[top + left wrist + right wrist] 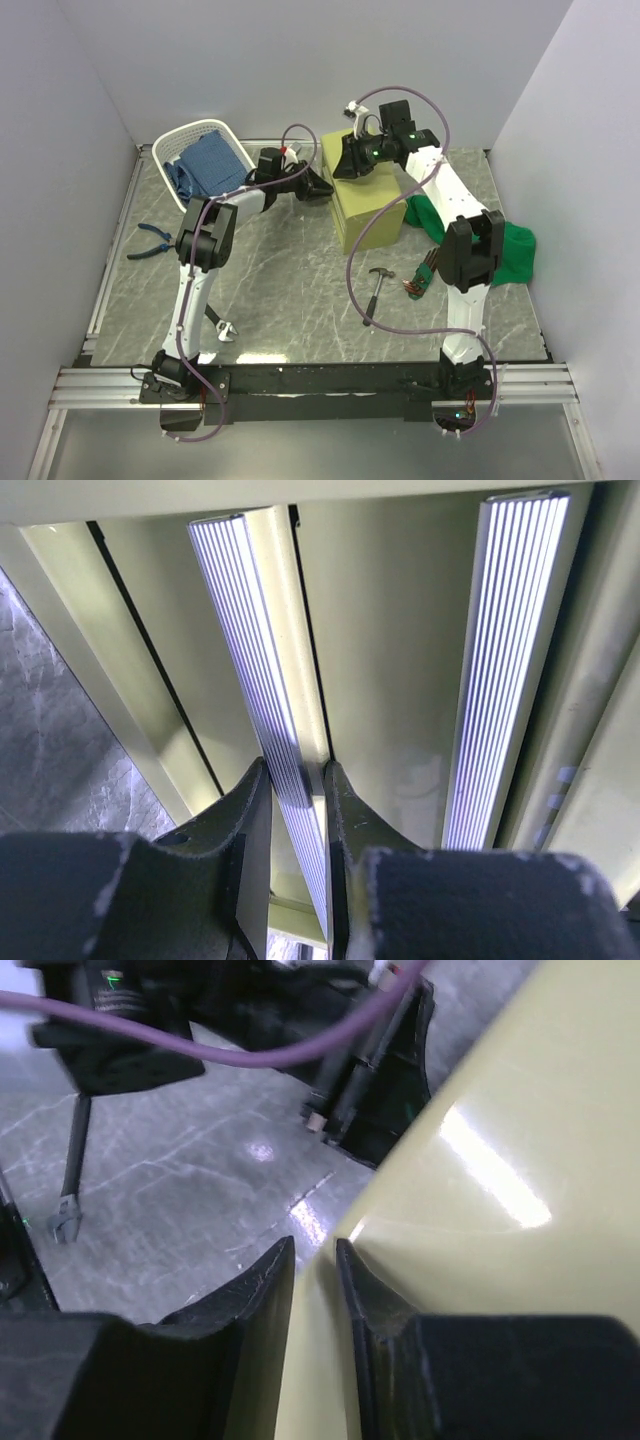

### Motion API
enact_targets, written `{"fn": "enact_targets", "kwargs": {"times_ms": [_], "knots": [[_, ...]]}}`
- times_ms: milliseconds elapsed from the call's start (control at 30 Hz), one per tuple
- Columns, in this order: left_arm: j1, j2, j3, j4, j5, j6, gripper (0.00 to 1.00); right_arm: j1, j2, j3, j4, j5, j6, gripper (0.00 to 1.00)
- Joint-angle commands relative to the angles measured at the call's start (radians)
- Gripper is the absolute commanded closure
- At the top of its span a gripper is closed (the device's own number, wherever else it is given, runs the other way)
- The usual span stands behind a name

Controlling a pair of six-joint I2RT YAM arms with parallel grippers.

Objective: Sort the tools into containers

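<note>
Olive-green metal chest (pixel 372 215): left tool (pixel 297 770) pinched its ribbed silver handle (pixel 235 630); right tool (pixel 314 1245) straddled chest edge, grip unclear. Shallow pinch could slip on pulling.

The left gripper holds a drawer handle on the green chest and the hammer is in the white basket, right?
Wrong about the hammer: in the top view it lies on the table near the chest, not in the basket. The left gripper does hold the handle.

3 views: 1 overhead, 2 wrist
Overhead takes in the table (pixel 280 290); wrist views hug the olive-green chest (pixel 370 215), which all 3 share.
</note>
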Motion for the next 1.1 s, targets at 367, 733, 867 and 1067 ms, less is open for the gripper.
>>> {"fn": "enact_targets", "kwargs": {"times_ms": [367, 733, 867, 1067], "knots": [[0.038, -0.257, -0.284, 0.005, 0.029, 0.079, 0.99, -0.099, 0.16, -0.035, -0.006, 0.193, 0.085, 0.78], [0.077, -0.287, -0.252, -0.165, 0.032, 0.236, 0.99, -0.107, 0.146, -0.04, -0.027, 0.228, 0.04, 0.8], [0.103, -0.357, -0.28, -0.291, 0.004, 0.32, 0.99, -0.115, 0.131, -0.07, -0.03, 0.232, 0.03, 0.8], [0.164, -0.455, -0.41, -0.403, -0.016, 0.406, 0.99, -0.121, 0.125, -0.094, -0.033, 0.247, 0.019, 0.79]]}}
